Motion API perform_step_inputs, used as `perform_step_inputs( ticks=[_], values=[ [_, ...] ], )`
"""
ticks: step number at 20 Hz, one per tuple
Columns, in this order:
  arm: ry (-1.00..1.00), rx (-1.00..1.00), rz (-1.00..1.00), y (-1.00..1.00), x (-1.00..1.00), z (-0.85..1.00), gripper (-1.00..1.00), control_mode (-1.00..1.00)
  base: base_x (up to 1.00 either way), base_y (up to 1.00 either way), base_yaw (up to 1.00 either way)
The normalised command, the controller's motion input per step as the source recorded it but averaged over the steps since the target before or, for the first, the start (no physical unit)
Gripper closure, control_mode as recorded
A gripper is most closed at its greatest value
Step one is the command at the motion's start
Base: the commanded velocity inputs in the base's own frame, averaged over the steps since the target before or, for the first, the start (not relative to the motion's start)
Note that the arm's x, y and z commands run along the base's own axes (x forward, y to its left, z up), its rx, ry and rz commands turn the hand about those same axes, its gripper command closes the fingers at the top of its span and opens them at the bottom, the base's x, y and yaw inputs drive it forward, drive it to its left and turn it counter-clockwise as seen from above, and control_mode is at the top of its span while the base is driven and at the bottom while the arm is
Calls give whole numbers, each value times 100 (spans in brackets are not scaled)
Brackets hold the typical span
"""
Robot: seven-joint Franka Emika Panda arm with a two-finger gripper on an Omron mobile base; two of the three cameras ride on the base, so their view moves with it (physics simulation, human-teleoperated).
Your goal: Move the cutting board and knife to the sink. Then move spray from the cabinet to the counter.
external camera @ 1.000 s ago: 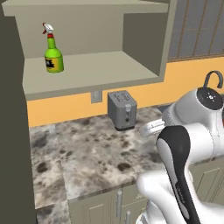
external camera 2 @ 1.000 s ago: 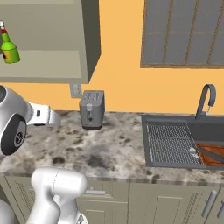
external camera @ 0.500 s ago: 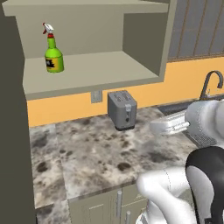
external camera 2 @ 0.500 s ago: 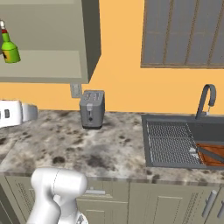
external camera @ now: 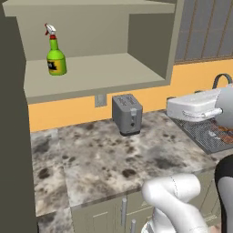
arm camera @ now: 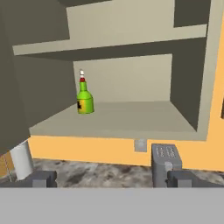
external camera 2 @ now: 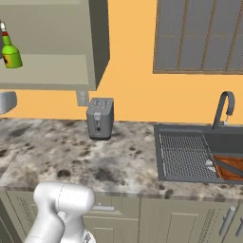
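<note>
The spray [arm camera: 85, 99] stands upright on the cabinet [arm camera: 122, 120] shelf, far left. The gripper [arm camera: 111, 178] faces it from well apart, jaws fully open, holding nothing.

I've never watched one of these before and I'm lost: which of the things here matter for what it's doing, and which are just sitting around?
Part of the job:
- spray, on the cabinet shelf
- counter
- sink
- cutting board, in the sink
- gripper, open and facing the cabinet

Just lying about:
- toaster
- wall outlet
- paper towel roll
</note>
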Motion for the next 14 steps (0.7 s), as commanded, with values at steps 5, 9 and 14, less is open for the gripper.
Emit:
perform_step_inputs(
  ticks=[5,9,14],
  values=[
    [9,11,7,14,29,59,-100,-100,0,0,0],
    [10,5,9,21,33,11,-100,-100,0,0,0],
    [0,2,6,20,26,-3,-100,-100,0,0,0]
  ],
)
